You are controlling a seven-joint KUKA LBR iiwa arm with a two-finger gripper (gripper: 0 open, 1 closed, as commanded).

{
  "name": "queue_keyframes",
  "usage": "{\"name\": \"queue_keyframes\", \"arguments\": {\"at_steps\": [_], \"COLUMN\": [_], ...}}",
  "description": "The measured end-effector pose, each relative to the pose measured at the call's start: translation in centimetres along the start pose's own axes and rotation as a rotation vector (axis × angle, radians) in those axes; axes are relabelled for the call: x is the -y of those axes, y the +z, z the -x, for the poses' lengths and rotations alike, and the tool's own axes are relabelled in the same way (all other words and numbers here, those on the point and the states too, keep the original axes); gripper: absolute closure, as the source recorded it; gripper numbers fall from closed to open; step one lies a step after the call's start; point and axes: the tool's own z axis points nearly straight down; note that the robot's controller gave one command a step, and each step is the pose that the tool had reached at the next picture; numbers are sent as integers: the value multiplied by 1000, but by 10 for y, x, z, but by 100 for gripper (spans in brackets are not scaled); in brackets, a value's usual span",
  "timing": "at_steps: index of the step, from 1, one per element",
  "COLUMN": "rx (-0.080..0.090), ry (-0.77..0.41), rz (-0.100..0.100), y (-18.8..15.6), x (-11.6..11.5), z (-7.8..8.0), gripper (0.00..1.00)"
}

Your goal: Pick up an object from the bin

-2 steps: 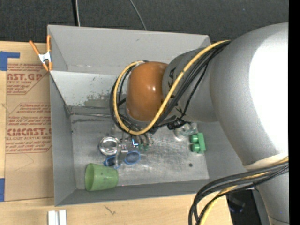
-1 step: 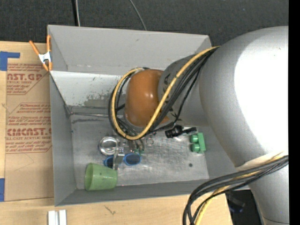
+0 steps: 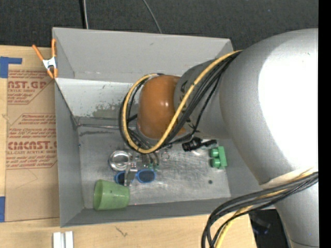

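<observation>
Several small things lie on the floor of the grey bin (image 3: 93, 138), and we see the arm (image 3: 274, 102) reaching in from the view's right, with its orange cover (image 3: 158, 105) and looped yellow-and-black cables (image 3: 125, 123) over the middle of the bin. Below the cover, the gripper (image 3: 146, 163) is low over the floor, toward the near-left part, among a small cluster of things. A blue round piece (image 3: 147, 176) lies just in front of it, a second blue piece (image 3: 122, 179) sits beside that on the view's left, and a clear shiny ring (image 3: 119, 160) lies just to the left of the gripper. We cannot tell whether the gripper touches any of these, nor whether it is released or clenched, since the cover and cables hide most of it. A pale green cup (image 3: 110, 195) lies on its side in the near-left corner, close to the cluster but apart from it. Well apart on the right, a green block (image 3: 218, 157) lies by the arm, with a small black piece (image 3: 191, 145) near it.
</observation>
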Motion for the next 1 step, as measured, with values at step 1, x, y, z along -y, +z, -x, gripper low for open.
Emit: {"name": "queue_keyframes", "arguments": {"at_steps": [1], "rx": [4], "ry": [1], "rz": [2], "y": [-3], "x": [-1], "z": [2], "gripper": [100]}}
